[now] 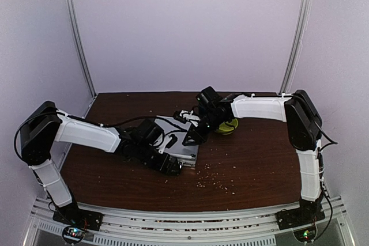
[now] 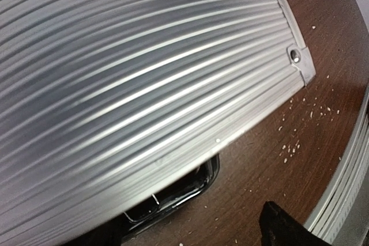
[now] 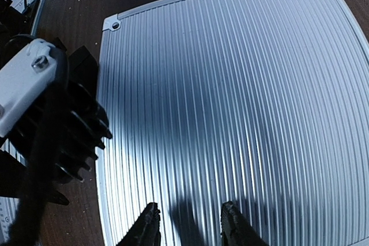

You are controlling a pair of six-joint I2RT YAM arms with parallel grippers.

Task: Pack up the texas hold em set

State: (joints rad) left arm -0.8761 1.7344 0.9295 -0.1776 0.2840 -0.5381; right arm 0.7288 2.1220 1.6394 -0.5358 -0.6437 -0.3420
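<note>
We count one silver briefcase, one yellow-green bowl and two arms, each with one hand: the left hand and the right hand. We see two corner rivets on its top, and crumbs too many to count on the bench

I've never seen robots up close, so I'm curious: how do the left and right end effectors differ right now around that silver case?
The left end effector sits at the near edge of the silver case, while the right end effector is poised above the case's ribbed top. The left end effector is spread wide; the right end effector is only partly apart. Both are black, both are open, and neither holds anything.
</note>
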